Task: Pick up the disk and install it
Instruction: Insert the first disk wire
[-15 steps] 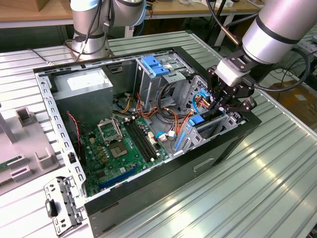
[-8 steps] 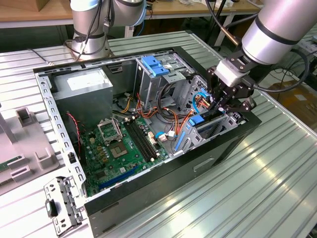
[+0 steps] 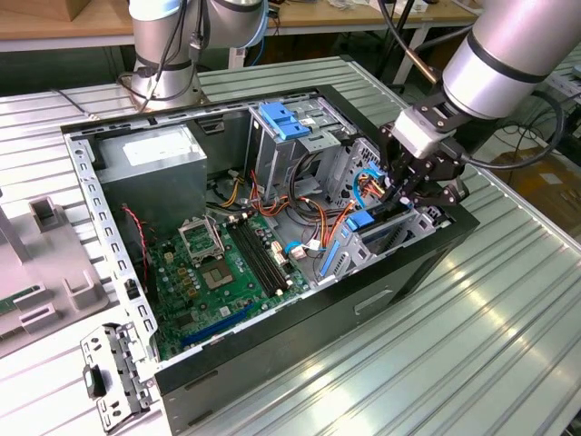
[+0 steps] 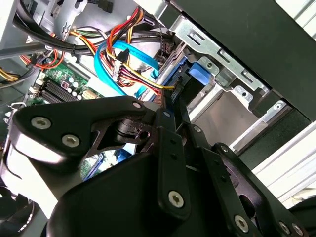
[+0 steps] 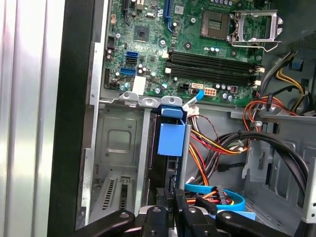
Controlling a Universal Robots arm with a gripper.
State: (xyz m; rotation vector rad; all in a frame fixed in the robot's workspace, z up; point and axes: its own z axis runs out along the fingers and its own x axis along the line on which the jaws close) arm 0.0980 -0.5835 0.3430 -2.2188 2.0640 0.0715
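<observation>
Where the gripper is seen: in the exterior view the gripper (image 3: pixel 402 202) is lowered into the open computer case (image 3: pixel 300 345), at the corner toward the exterior view's right.
Gripper state: in the first wrist view the gripper (image 5: pixel 172 191) is closed on the thin upper edge of the disk, one finger on each side.
Disk: stood on edge in the metal drive bay (image 5: pixel 118 148), blue carrier end (image 5: pixel 171 136) facing the motherboard (image 5: pixel 207 54).
Disk, exterior view: the disk (image 3: pixel 361 221) is seen as a small blue patch just beside the fingers; the rest is hidden by bay metal.
Disk, second wrist view: the blue carrier (image 4: pixel 201 74) is shown past the black finger links, against the bay's steel frame; the grip point is partly masked by the linkage.
Bay slot: the empty slot beside the disk, next to the case wall, is shown by the first wrist view.
Cables: a light-blue data cable (image 4: pixel 106 69) and red, yellow and orange wires (image 4: pixel 133 74) are looped close to the fingers; also seen in the first wrist view (image 5: pixel 212 143).
Exterior view extras: power supply (image 3: pixel 154 159), taller cage with blue latch (image 3: pixel 283 123), loose bracket (image 3: pixel 113 377) on the ribbed table (image 3: pixel 472 345).
</observation>
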